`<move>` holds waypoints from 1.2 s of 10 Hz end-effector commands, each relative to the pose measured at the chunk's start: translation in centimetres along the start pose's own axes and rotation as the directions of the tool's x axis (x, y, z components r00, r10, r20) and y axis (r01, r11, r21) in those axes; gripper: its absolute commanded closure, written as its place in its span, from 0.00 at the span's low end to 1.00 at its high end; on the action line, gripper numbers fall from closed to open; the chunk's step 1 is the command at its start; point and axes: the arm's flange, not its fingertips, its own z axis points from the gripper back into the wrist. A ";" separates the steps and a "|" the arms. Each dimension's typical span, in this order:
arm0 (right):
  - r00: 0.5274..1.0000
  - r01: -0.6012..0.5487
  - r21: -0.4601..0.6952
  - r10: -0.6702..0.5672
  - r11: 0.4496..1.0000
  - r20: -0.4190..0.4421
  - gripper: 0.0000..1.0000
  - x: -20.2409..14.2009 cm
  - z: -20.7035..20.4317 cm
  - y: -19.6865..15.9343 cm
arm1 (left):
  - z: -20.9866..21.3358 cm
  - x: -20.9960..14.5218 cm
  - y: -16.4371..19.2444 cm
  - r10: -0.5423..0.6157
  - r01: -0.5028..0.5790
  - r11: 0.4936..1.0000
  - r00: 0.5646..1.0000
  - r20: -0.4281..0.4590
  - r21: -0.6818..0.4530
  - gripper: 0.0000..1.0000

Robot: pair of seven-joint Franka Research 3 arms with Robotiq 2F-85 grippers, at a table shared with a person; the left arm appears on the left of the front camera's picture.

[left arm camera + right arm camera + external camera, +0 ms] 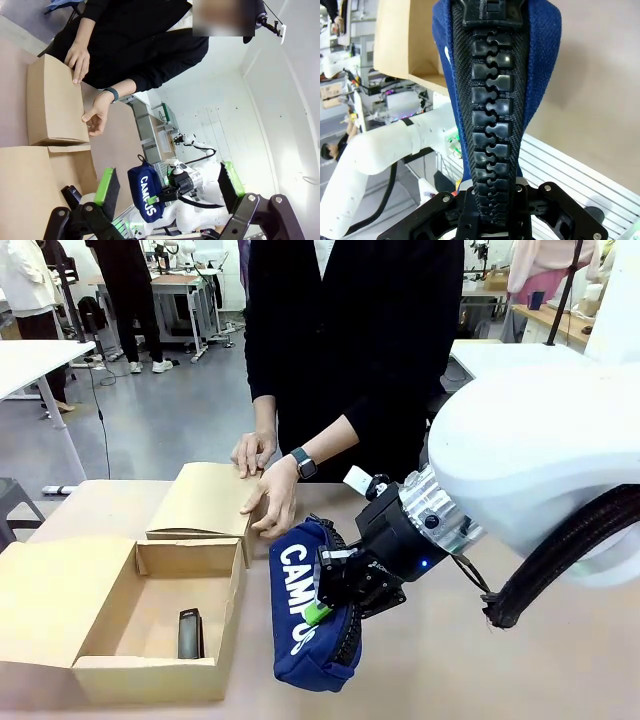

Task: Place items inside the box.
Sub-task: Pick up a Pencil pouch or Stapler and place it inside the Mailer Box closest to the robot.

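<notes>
The soft navy pencil case (300, 645), with white "CAMPUS" print and chunky black zip teeth, hangs just beside the open tan cardboard box (150, 678), right fingers (319, 614) clamped on its zip; a black stapler (189, 633) lies inside the box; left fingers (107, 186) gape, empty.

A smooth grey floor (170, 420) is spreading across the upper left, a white rectangular table (35, 360) standing on it.

The right arm (540, 450) reaches in toward the middle, wrist angled down and left, with the right gripper (325, 602) clamped tight on the navy pencil case (296, 642). The left gripper (167, 175) hangs with fingers wide apart, seemingly rolled sideways.
</notes>
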 end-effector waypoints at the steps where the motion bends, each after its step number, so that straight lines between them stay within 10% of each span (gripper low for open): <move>1: 1.000 -0.005 0.009 0.005 1.000 0.001 1.00 -0.1 0.1 0.2 | 0.0 -0.1 -0.1 -0.020 0.020 1.000 1.000 0.010 -0.021 0.00; 6: 1.000 0.000 0.000 0.000 1.000 0.000 0.93 0.0 0.0 0.0 | 0.0 -0.1 -0.1 -0.020 0.020 1.000 1.000 0.010 -0.021 0.00; 12: 0.985 0.158 -0.114 -0.148 0.981 0.085 0.93 4.0 -1.9 10.9 | 0.0 -0.1 -0.1 -0.020 0.020 1.000 1.000 0.010 -0.021 0.00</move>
